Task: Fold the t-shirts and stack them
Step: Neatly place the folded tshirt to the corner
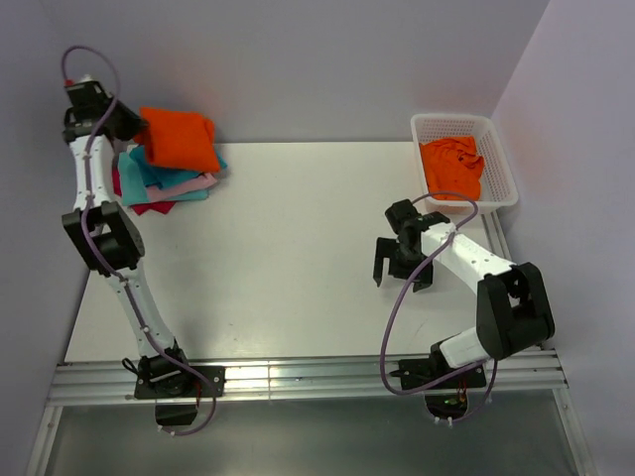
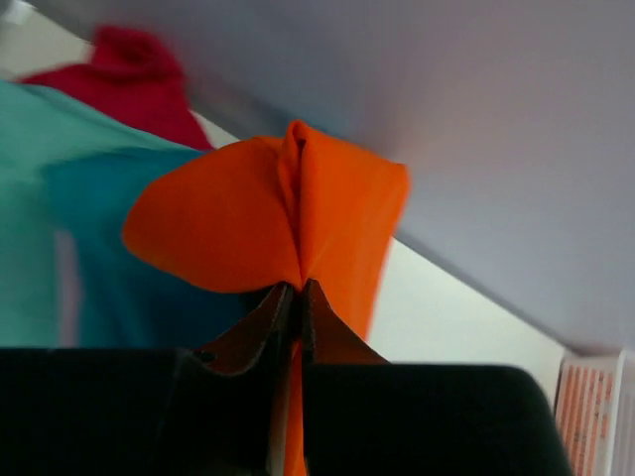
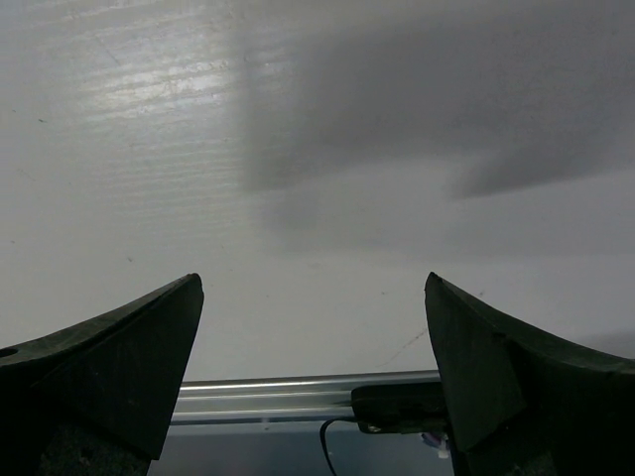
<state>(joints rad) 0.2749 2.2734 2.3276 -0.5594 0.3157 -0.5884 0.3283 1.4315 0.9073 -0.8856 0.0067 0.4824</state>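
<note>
A folded bright orange t-shirt [image 1: 179,139] hangs over a stack of teal [image 1: 164,178], pale pink [image 1: 201,183] and crimson [image 1: 151,207] t-shirts at the table's far left. My left gripper [image 1: 139,132] is shut on the orange shirt's edge; in the left wrist view [image 2: 296,288] the orange fabric [image 2: 258,223] bunches between the closed fingers, with teal [image 2: 60,169] and crimson [image 2: 139,74] cloth behind. Another orange t-shirt [image 1: 452,166] lies crumpled in the basket. My right gripper [image 1: 405,275] is open and empty over the bare table [image 3: 317,198], right of centre.
The white lattice basket [image 1: 501,169] stands at the far right corner. A metal rail [image 1: 298,377] runs along the table's near edge. Walls close in behind and on both sides.
</note>
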